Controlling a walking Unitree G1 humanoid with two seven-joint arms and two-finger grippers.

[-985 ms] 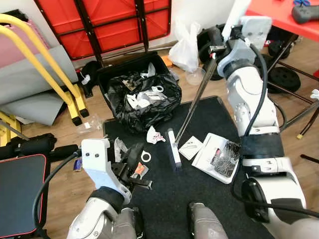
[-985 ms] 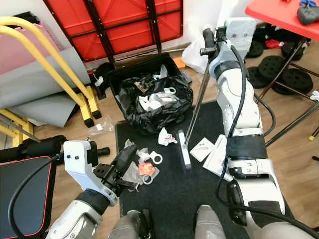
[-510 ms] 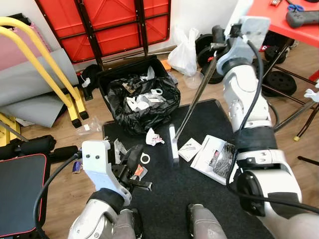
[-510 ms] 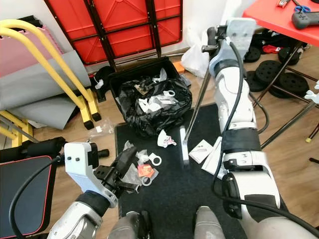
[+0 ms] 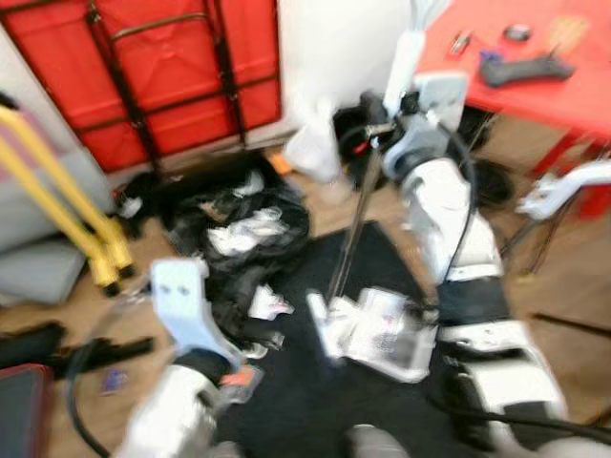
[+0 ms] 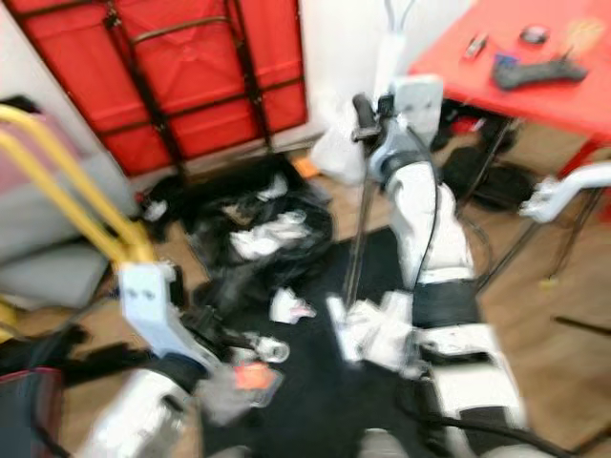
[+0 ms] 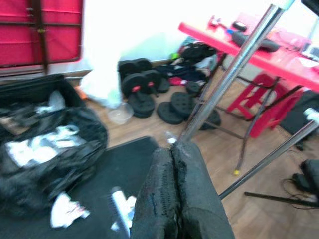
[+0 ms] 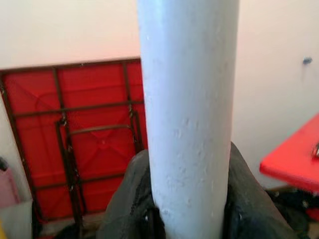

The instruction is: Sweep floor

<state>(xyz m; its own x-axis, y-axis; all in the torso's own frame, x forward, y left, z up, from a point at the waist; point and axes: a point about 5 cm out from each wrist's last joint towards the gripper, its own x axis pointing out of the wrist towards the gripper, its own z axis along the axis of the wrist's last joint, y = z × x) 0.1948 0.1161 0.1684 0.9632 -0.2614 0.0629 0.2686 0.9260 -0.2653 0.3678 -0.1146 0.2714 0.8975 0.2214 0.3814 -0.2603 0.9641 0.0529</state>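
The picture is blurred. My right gripper (image 5: 377, 107) is held high and shut on the top of the broom handle (image 8: 187, 124). The thin metal pole (image 5: 348, 229) slants down to the broom's white head (image 5: 320, 329) on the black mat (image 5: 315, 401). A white tray-like box with dark things in it lies right beside the head. Crumpled paper (image 5: 267, 303), a white ring (image 6: 270, 351) and an orange scrap (image 6: 250, 374) lie on the mat near my left gripper (image 5: 258, 334). Its fingers (image 7: 174, 169) are pressed together with nothing between them.
A black bin with a full rubbish bag (image 5: 239, 224) stands behind the mat. A folded red table (image 5: 181, 76) leans on the wall. A red table (image 5: 535, 76) on thin legs is at the right, with weight plates (image 7: 144, 84) under it. Yellow frame (image 5: 57, 210) at left.
The whole picture has shifted and blurred, so the camera is moving. The broom head now lies closer to the white box. Both grippers keep their hold and pose.
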